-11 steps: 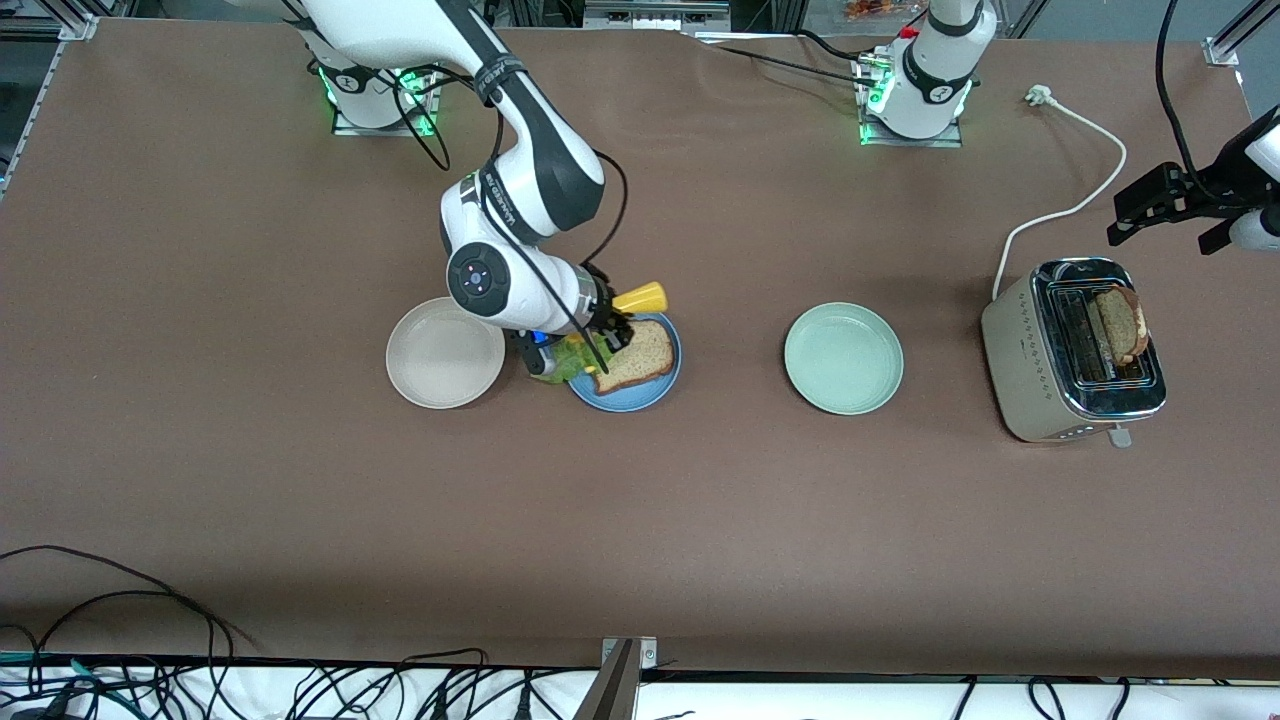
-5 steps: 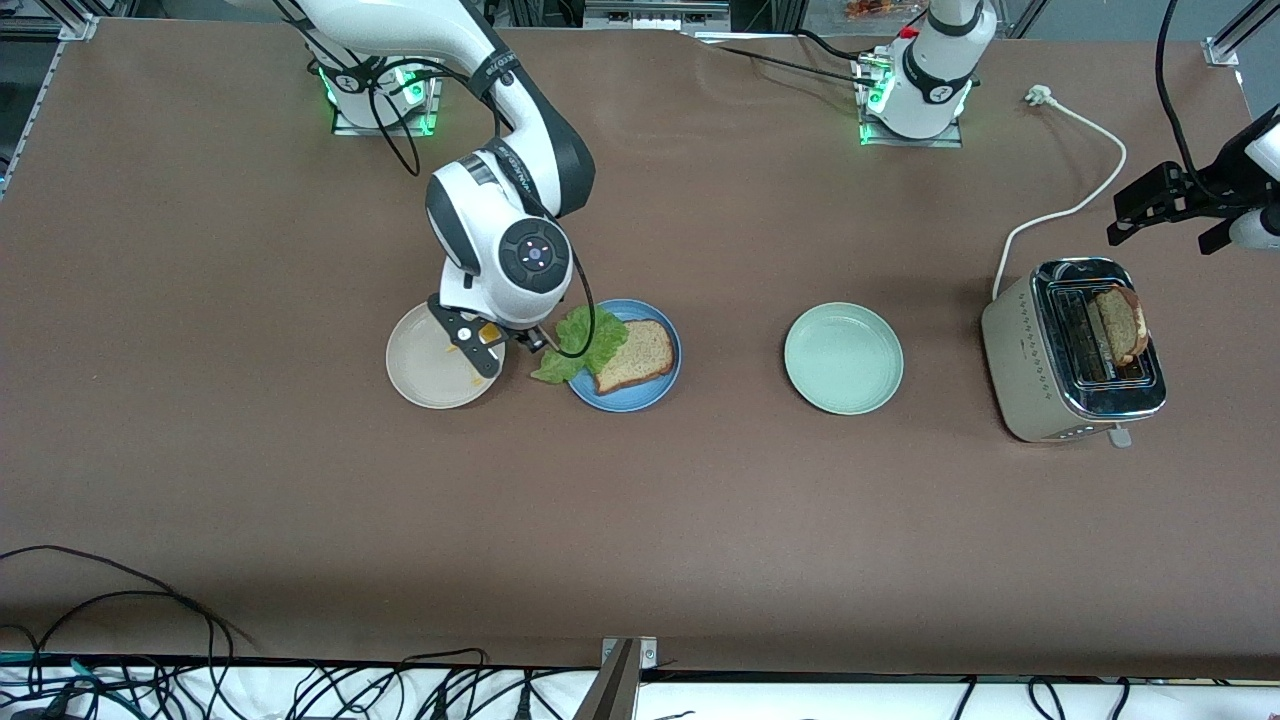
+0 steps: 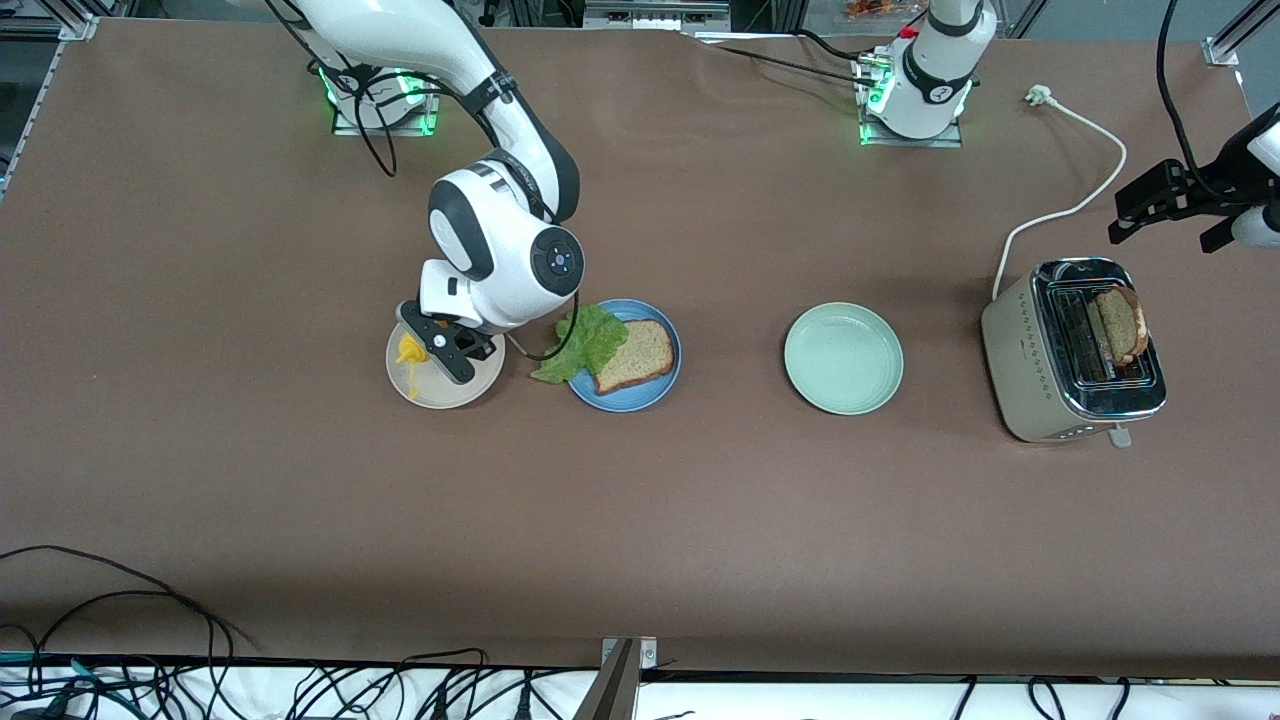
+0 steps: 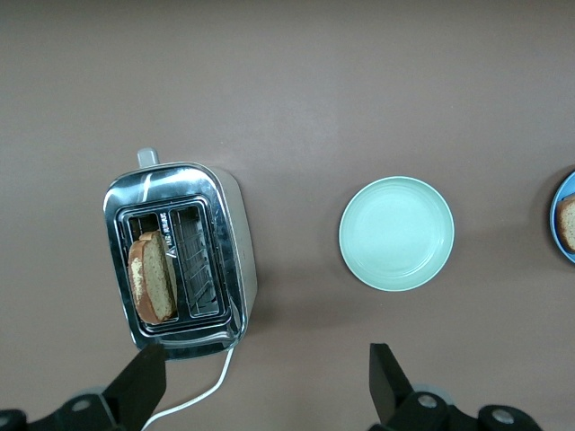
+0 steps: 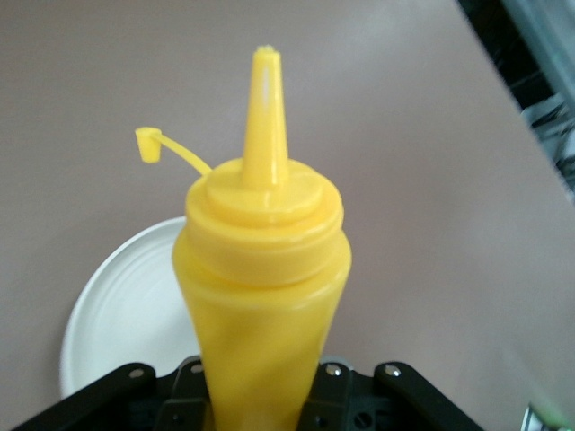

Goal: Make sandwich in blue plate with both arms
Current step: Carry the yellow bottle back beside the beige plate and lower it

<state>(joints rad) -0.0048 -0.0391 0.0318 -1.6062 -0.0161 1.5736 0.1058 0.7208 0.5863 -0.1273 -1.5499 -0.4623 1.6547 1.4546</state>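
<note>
Over the cream plate the right gripper pinches a yellow bottle, mostly hidden; bread and lettuce lie on the blue plate; left gripper spread above the toaster

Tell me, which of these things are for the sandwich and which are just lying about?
For the sandwich:
- blue plate
- bread slice and lettuce leaf on it
- second slice in the toaster
- yellow sauce bottle held by right gripper
- left gripper

Lying about:
- cream plate
- mint plate

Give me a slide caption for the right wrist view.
Right claw shut on a yellow squeeze bottle, cap off, over the white plate.
</note>
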